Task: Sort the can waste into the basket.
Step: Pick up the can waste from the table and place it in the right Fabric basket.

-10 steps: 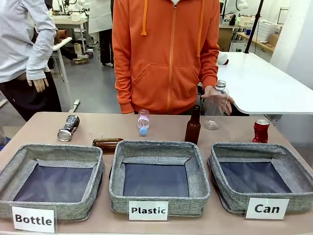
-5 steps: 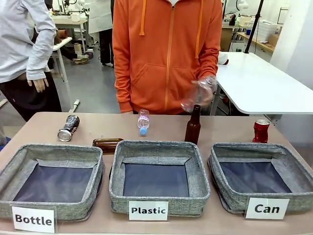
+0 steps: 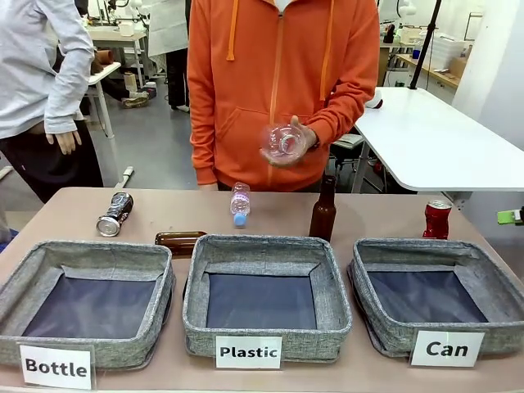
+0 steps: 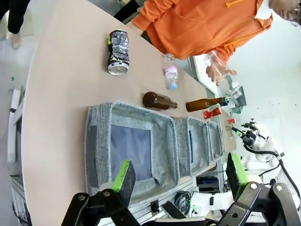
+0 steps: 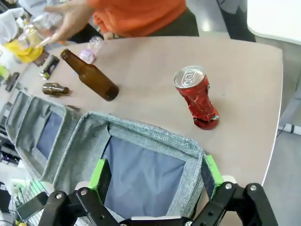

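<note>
Two cans, three baskets (image 3: 24, 282) (image 3: 196, 286) (image 3: 385, 332).
Red can (image 3: 436, 219) just behind Can basket (image 3: 385, 332); silver can (image 3: 115, 214) far left of it. Left fingers (image 4: 123, 175), right fingers (image 5: 98, 173): wide, empty.

The red can (image 5: 196, 96) is thin metal, glossy and dented, with a bare silvery top. The silver can (image 4: 118, 52) is crumpled shiny metal with dark print. The basket (image 3: 381, 332) has rough grey woven cloth walls and a smoother dark lining, probably fabric too. The upright bottle (image 3: 323, 211) is glossy brown glass. The large clear bottle (image 3: 282, 141) is thin, see-through plastic. The surface (image 3: 164, 214) is smooth, matt beige.
</note>
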You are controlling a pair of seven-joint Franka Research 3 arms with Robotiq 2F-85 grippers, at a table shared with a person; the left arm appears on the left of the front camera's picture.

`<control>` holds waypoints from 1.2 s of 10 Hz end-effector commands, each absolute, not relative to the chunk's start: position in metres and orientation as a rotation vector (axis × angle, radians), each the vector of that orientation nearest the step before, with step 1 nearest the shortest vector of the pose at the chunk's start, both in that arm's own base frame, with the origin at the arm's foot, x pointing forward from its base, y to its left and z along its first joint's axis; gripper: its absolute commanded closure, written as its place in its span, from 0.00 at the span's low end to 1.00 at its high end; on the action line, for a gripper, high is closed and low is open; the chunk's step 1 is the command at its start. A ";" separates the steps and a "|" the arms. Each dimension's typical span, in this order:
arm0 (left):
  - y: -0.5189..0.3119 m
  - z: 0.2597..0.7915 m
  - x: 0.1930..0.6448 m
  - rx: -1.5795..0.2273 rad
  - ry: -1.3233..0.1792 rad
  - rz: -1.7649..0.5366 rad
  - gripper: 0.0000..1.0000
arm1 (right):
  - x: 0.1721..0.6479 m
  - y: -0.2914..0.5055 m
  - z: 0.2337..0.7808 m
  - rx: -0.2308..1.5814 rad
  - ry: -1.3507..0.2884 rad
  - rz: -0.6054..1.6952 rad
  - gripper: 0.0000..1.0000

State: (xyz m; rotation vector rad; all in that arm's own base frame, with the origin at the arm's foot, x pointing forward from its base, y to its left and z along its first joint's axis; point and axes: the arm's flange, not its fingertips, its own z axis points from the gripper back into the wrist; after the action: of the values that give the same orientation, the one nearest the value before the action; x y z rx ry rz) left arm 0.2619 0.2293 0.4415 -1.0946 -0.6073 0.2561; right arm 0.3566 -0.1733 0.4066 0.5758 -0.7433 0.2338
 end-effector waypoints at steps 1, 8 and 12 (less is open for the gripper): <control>0.231 0.442 0.263 -1.107 -0.634 0.239 0.00 | 0.348 -0.179 0.421 0.580 -0.740 0.228 0.00; 0.231 0.442 0.263 -1.107 -0.634 0.239 0.00 | 0.421 -0.169 0.340 0.478 -0.794 0.664 0.00; 0.231 0.442 0.263 -1.107 -0.634 0.239 0.00 | 0.454 -0.181 0.316 0.549 -0.788 0.710 0.00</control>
State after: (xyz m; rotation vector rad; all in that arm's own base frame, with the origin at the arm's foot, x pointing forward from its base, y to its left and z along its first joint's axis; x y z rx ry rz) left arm 0.2611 0.2302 0.4412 -1.0948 -0.6090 0.2545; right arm 0.4418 -0.1710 0.3214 0.5397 -0.7339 0.6943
